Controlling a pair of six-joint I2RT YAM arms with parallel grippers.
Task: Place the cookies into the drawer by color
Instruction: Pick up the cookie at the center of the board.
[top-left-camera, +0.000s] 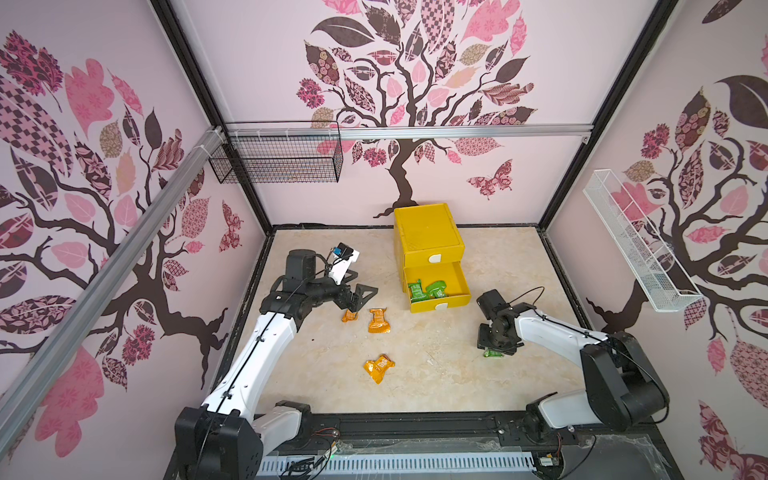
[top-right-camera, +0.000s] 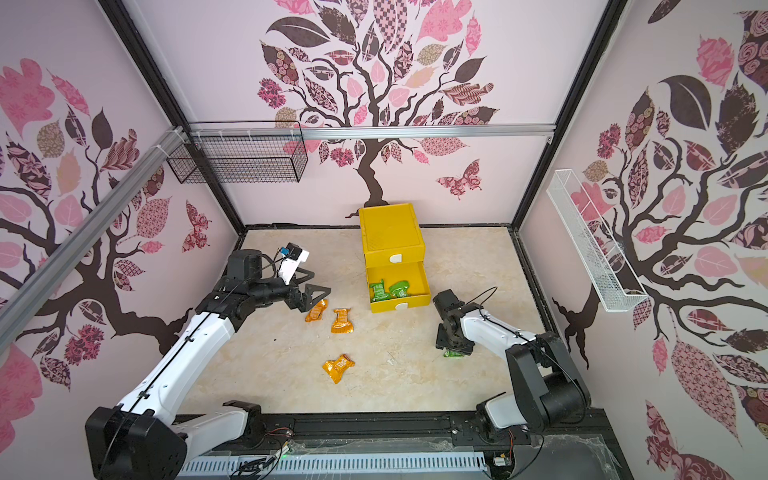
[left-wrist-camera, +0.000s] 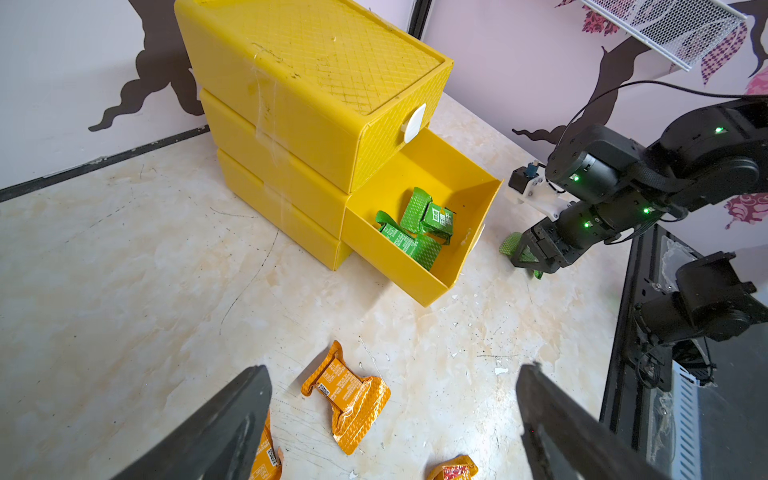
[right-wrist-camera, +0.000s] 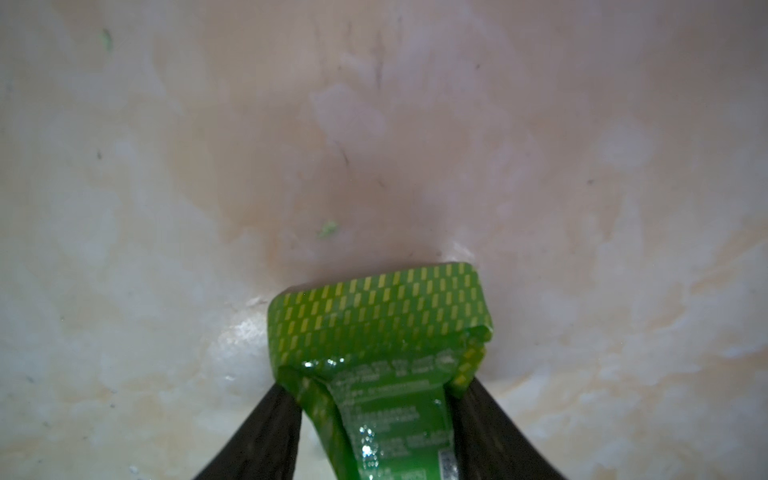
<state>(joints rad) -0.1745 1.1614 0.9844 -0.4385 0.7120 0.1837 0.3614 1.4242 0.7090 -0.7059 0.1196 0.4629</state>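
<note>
The yellow drawer chest (top-left-camera: 428, 232) stands at the back, and the drawer under its top one (top-left-camera: 457, 300) is pulled out with several green cookies (top-left-camera: 426, 291) inside. Three orange cookies (top-left-camera: 350, 316) (top-left-camera: 379, 321) (top-left-camera: 379, 368) lie on the floor left of it. My left gripper (top-left-camera: 359, 299) hangs open well above the far two, one packet (left-wrist-camera: 347, 395) showing between its fingers. Low at the floor on the right, my right gripper (right-wrist-camera: 376, 386) has both fingers pressed against the sides of a green cookie (right-wrist-camera: 376, 316). No black cookies show.
A black wire basket (top-left-camera: 276, 160) hangs on the back wall at the left. A white wire basket (top-left-camera: 631, 245) hangs on the right wall. The marble-patterned floor (top-left-camera: 436, 374) ends in a black rail at the front edge.
</note>
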